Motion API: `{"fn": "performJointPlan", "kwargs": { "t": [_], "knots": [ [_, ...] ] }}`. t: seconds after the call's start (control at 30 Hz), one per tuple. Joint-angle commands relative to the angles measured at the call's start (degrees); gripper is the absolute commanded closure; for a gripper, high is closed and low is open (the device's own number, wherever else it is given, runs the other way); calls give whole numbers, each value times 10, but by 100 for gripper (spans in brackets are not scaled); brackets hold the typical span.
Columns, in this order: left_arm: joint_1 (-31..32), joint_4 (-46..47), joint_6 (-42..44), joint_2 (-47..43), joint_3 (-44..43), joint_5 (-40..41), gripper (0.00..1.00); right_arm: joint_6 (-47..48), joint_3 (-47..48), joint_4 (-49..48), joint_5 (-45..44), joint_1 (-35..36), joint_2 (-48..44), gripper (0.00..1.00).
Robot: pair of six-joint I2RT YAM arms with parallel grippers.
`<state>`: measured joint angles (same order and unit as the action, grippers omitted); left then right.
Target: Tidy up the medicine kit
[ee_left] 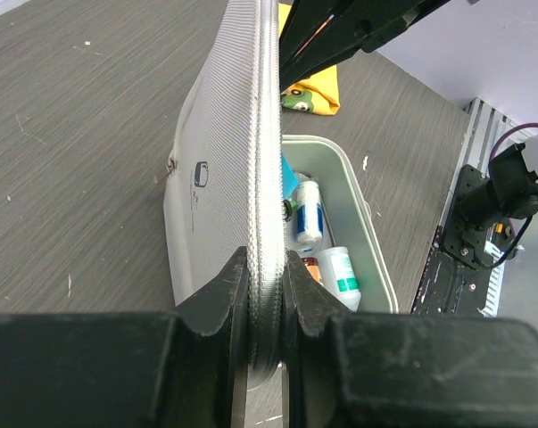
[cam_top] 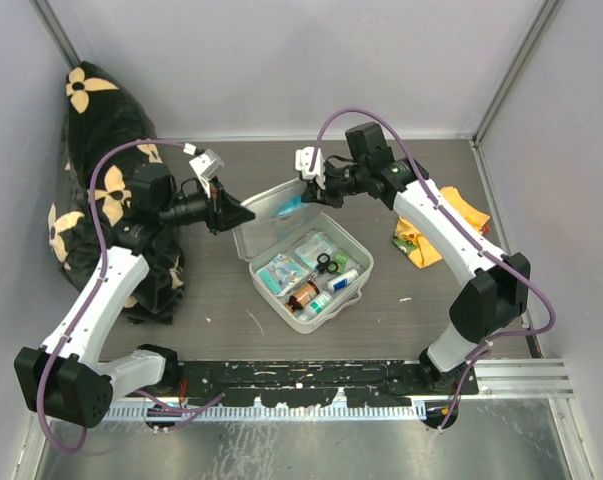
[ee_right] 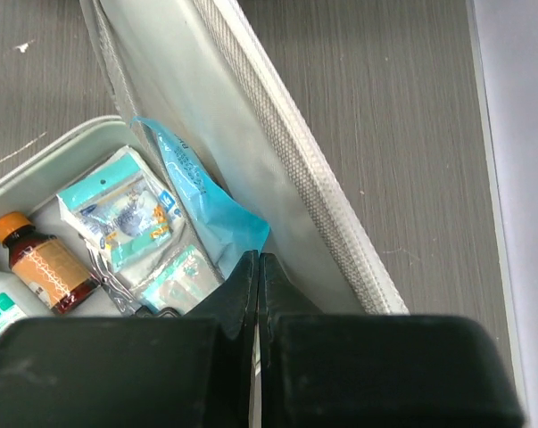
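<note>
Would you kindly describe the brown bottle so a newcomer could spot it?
Centred on the table sits the open grey-white medicine kit. In its tray lies the brown bottle, the only one with an orange cap; neighbouring bottles are white.

L arm (cam_top: 99, 292): base near-left, link sloping up and inward, wrist turned right toward table centre.
L gripper (ee_left: 267, 267): clamped tight on raised lid rim of medicine kit (ee_left: 217, 169), one finger each side, no slack.
R arm (cam_top: 449, 232): base near-right, elbow bent out at right edge, forearm reaching up-left, wrist angled left and down.
R gripper (ee_right: 257, 260): fingers pressed together, no gap, tips pointing into kit. Whether anything is pinched: can't tell.
</note>
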<state>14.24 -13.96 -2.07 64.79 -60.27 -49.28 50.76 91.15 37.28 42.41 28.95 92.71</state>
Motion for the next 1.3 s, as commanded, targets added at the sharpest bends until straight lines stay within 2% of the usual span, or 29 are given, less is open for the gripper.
{"fn": "performJointPlan", "kwargs": {
  "t": [0.0,0.1,0.33,0.7,0.93,1.07,1.27],
  "knots": [
    [2,9,0,-17,-1,-1,100,12,-12,-12,-29,-1,-22,99],
    [2,8,0,-18,-2,1,100,13,-13,-13,-44,-2,-22,99],
    [2,9,6,-17,1,9,100,0,2,-14,-43,-2,-32,88],
    [1,17,9,-17,5,33,100,-38,2,-17,-33,-2,-80,57],
    [2,21,12,-21,9,30,94,-114,-9,-23,-49,-3,-103,31],
    [2,21,11,-23,11,15,87,-162,-40,-43,-93,-9,-129,21],
    [1,15,10,-27,12,-19,67,-217,-97,-78,-157,-35,-174,19]
  ]
}}
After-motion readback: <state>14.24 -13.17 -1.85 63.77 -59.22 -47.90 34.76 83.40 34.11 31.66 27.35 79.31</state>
